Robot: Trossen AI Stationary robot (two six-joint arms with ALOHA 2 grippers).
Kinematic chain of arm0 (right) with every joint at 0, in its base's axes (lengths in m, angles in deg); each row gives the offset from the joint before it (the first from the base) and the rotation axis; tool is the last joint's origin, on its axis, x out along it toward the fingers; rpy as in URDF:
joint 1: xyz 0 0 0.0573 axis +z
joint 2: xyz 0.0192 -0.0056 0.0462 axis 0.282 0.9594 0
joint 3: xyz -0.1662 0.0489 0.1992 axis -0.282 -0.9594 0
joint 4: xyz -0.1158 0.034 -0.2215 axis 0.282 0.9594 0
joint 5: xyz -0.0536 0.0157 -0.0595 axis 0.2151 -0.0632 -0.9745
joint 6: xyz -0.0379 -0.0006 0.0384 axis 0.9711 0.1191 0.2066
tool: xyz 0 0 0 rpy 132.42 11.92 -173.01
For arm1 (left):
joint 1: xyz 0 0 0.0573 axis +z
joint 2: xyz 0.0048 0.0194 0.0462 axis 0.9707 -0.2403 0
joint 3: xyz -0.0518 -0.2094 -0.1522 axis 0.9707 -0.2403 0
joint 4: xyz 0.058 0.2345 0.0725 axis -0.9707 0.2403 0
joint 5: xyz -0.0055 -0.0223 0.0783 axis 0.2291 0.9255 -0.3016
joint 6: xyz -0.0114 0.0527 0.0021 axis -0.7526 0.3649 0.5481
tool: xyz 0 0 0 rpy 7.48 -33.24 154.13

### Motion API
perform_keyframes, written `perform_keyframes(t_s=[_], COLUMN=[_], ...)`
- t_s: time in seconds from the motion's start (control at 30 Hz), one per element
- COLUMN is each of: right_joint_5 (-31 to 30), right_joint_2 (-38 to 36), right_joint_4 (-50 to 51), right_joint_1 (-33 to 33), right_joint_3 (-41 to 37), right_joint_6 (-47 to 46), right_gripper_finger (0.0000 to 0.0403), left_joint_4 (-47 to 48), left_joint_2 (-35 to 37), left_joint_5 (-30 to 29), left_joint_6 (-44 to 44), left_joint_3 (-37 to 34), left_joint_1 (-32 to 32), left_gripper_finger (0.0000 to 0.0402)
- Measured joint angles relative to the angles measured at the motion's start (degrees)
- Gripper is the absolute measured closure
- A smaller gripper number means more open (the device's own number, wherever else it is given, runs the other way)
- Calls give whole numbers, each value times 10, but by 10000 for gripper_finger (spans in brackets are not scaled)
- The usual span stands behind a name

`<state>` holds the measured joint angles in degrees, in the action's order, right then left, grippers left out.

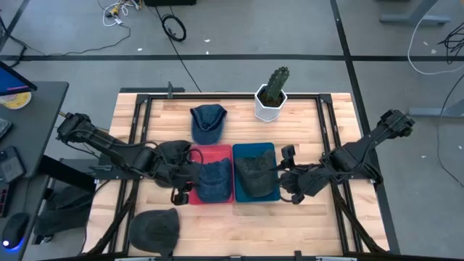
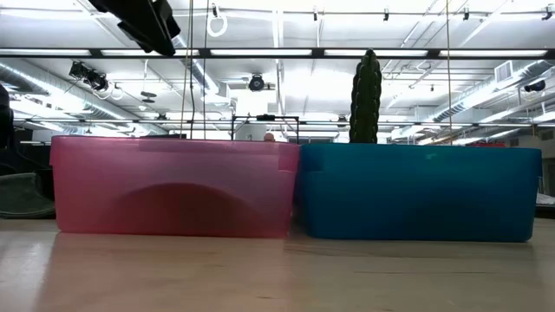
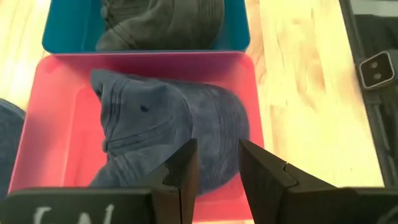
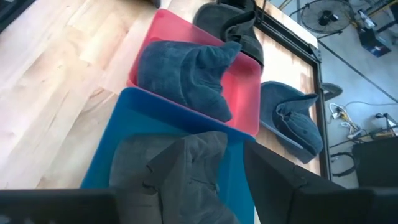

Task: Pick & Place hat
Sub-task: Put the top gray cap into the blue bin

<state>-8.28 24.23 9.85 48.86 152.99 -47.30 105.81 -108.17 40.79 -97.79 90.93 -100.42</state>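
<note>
Denim hat (image 3: pixel 174 134) lies in the red bin (image 3: pixel 56 93), directly under the left end effector (image 3: pixel 214 165), whose fingers stand parted and empty above its brim end. Right end effector (image 4: pixel 211 180) hovers, released, over the grey hat (image 1: pixel 254 170) in the blue bin (image 1: pixel 270 151). Bin walls crowd both; table (image 1: pixel 312 217) beyond holds another denim hat and a potted cactus.

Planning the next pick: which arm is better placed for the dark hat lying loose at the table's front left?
Left. The dark hat lies just in front of the left gripper, which is open over the red bin; the right gripper is over the blue bin.
</note>
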Motion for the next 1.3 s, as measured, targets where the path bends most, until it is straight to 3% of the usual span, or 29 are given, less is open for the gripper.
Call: perform_keyframes(t_s=[0.27,0.67,0.87,1.07,1.3], right_joint_5=[1,1,1,0,-37], right_joint_2=[0,-12,-65,-154,-233], right_joint_4=[0,13,11,-83,-155], right_joint_1=[-17,-17,-7,-3,-6], right_joint_3=[0,0,-2,-88,-142], right_joint_6=[-15,-19,-52,-20,26], right_gripper_finger=[238,238,238,238,238], left_joint_4=[46,68,64,54,58], left_joint_2=[0,55,67,94,104], left_joint_5=[-64,-280,-412,-542,-581], left_joint_6=[11,11,2,-7,9], left_joint_3=[0,-1,-8,-91,-120], left_joint_1=[-20,-116,-206,-247,-244], left_gripper_finger=[285,285,285,285,285])
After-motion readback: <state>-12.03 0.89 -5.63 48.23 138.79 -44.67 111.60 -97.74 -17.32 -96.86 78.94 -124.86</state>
